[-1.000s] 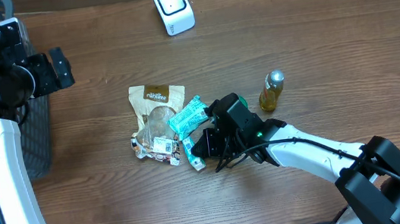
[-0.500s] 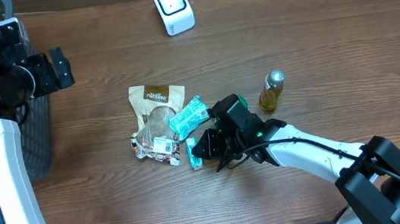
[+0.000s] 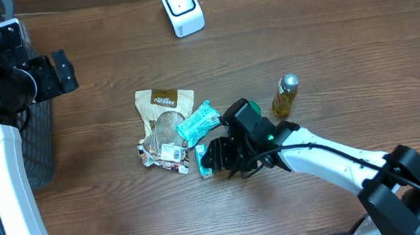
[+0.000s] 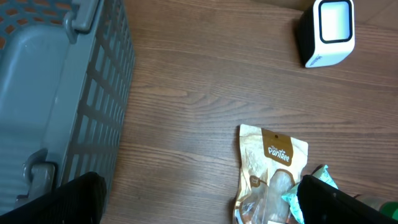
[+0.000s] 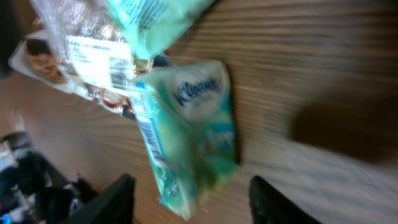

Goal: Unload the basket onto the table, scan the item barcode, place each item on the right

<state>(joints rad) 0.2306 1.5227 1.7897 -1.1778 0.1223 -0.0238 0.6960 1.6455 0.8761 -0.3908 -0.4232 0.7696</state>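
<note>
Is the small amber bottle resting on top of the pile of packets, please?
No, the bottle sits apart on the bare table, off to the right of the packets.

Snack bags [image 3: 164, 123] tight against tissue pack [image 5: 193, 137]

The overhead camera looks straight down from far above the tabletop [image 3: 362, 50] and takes in all of it, with the brown snack pouch [image 3: 162, 107] near the middle. The left wrist camera hangs high over the grey basket [image 4: 56, 93], well to the left of the pouch, and looks down at a slant. It shares with the overhead view the basket, the pouch and the white scanner [image 4: 329, 31] beyond the pouch. The right wrist camera is very near the tabletop, just right of the pouch. It faces the Kleenex tissue pack [image 5: 193, 134] and a clear packet with a barcode label [image 5: 74, 56], both also seen from overhead.
</note>
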